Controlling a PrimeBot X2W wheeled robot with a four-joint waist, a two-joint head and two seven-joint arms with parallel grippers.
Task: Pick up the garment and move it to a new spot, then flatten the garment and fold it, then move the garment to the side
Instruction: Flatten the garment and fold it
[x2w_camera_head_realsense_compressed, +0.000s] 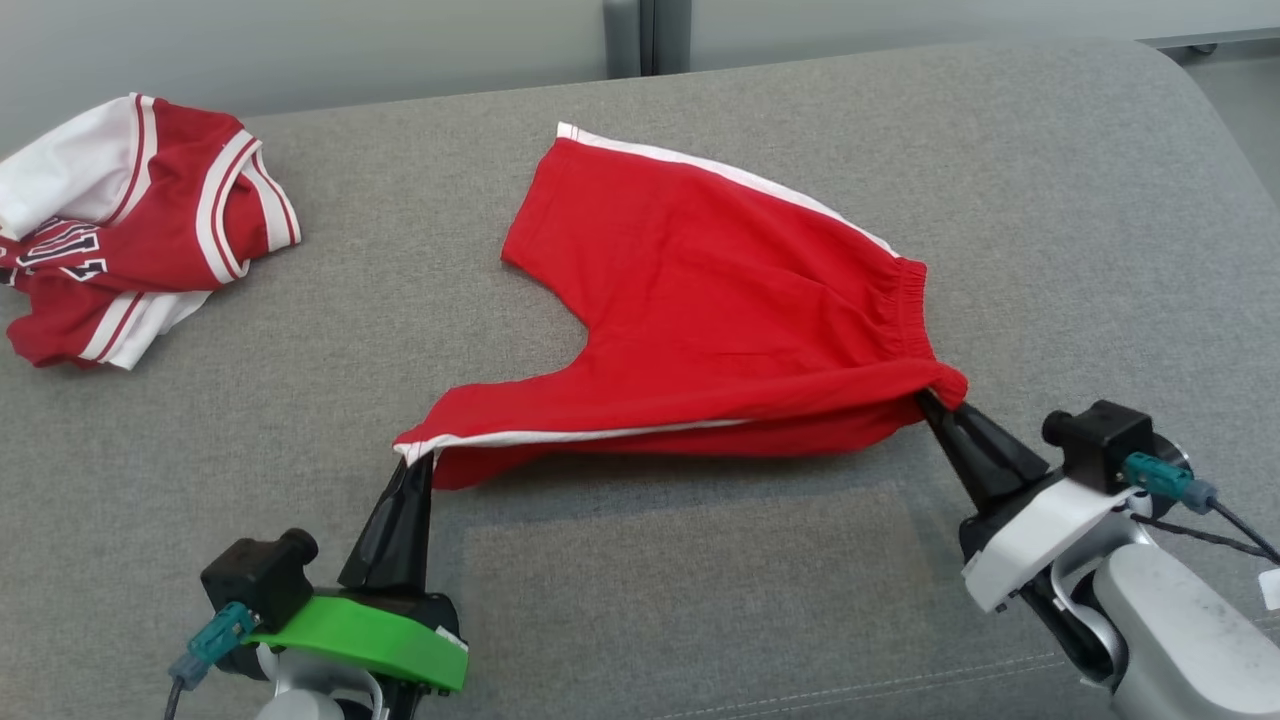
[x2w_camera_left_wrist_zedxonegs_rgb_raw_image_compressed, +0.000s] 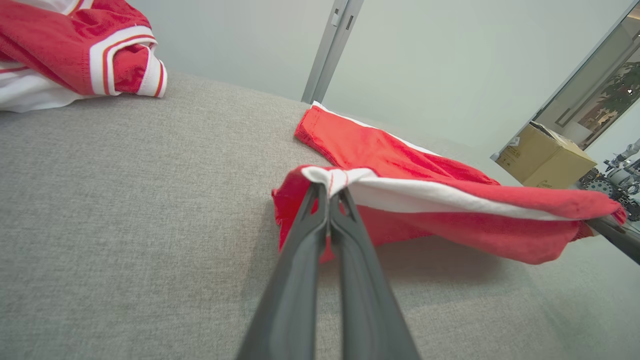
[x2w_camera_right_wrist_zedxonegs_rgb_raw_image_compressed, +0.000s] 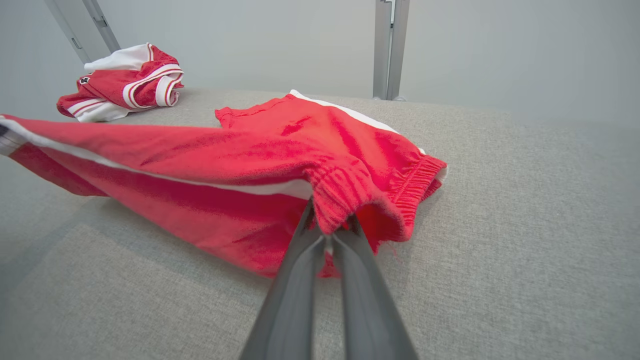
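At the far left of the head view, a crumpled red-and-white jersey is seen lying on the grey fabric surface, well apart from the task's garment. Toward the lower left, the left gripper is pointed up and slightly to the right. Its two dark fingers are pressed together on the hem corner of one leg of the red shorts, where a white side stripe ends. In the left wrist view, that white-trimmed corner is seen pinched between the fingertips, with the cloth folded over them.

The shorts are spread across the middle of the surface. The far leg and most of the seat are laid flat on the fabric, while the near edge is lifted off it and stretched between the two grippers, with a shadow cast beneath. A white stripe is also seen along the far edge. The elastic waistband is turned to the right.

At the near end of that waistband, the right gripper is closed on the gathered cloth, its fingers angled up and left from the lower right. In the right wrist view, the ribbed band is seen bunched over the closed fingertips. At the far right of the left wrist view, a cardboard box is seen beyond the edge of the surface.
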